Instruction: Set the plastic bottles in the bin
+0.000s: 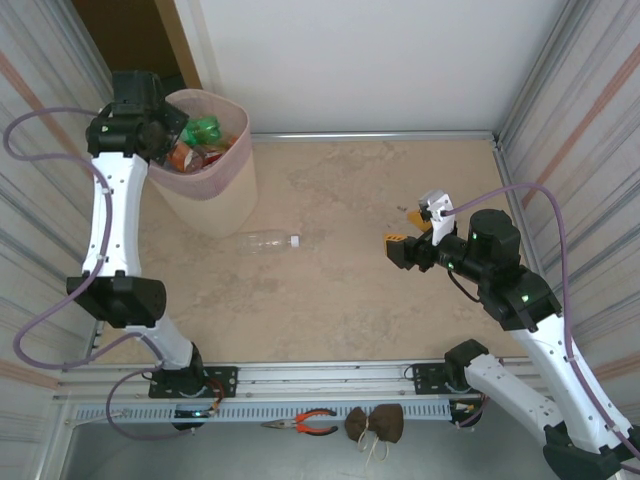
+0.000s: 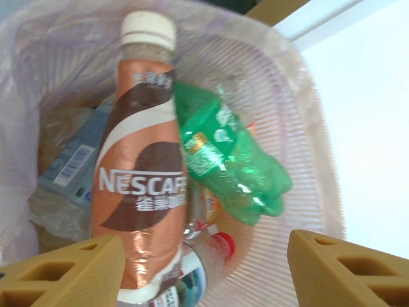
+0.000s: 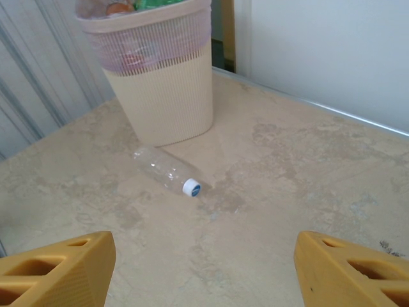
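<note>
clear bottle (image 1: 268, 241) | lying flat | long axis left-right | cap (image 1: 294, 241) pointing right

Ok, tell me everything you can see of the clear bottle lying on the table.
The clear bottle is small, transparent plastic, with no label visible, and it looks empty. Its cap is white with a blue top and is in place. It lies on its side on the beige table, with the cap end pointing away from the bin. It is close to the bin's base but seemingly not touching it. Only the table touches it.
</note>
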`<move>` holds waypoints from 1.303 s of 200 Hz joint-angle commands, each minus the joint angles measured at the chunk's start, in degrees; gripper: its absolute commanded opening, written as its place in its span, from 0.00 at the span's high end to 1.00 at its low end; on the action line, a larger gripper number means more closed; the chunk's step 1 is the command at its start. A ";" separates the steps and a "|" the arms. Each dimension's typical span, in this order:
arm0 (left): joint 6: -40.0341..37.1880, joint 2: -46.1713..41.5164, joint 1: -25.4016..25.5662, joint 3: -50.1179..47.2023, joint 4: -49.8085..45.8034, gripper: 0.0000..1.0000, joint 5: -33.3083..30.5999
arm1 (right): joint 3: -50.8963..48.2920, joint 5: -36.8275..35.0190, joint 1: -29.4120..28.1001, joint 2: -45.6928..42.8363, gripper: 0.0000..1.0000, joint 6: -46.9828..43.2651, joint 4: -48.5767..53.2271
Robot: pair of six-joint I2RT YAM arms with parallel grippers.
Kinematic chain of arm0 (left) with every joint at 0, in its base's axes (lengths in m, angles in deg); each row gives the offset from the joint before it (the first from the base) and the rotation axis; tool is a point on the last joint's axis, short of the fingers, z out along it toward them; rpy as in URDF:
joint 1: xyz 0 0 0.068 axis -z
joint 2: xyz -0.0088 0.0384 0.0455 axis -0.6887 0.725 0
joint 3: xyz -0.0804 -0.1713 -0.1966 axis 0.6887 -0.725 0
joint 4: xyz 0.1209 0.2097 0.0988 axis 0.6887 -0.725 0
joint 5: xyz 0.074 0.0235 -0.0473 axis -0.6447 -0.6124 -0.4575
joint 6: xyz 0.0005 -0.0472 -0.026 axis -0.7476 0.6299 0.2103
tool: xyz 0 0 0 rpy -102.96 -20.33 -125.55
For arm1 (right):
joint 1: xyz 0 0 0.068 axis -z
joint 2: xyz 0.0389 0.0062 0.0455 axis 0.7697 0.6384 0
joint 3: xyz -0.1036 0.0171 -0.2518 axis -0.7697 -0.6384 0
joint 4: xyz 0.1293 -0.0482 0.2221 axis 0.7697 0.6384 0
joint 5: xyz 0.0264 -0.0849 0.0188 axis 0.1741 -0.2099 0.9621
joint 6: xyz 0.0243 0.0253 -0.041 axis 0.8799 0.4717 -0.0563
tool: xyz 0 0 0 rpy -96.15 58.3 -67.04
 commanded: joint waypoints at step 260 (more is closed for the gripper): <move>-19.79 -0.53 -8.81 -2.99 9.68 0.55 14.52 | -0.15 -0.28 0.39 -1.90 0.27 0.72 -0.29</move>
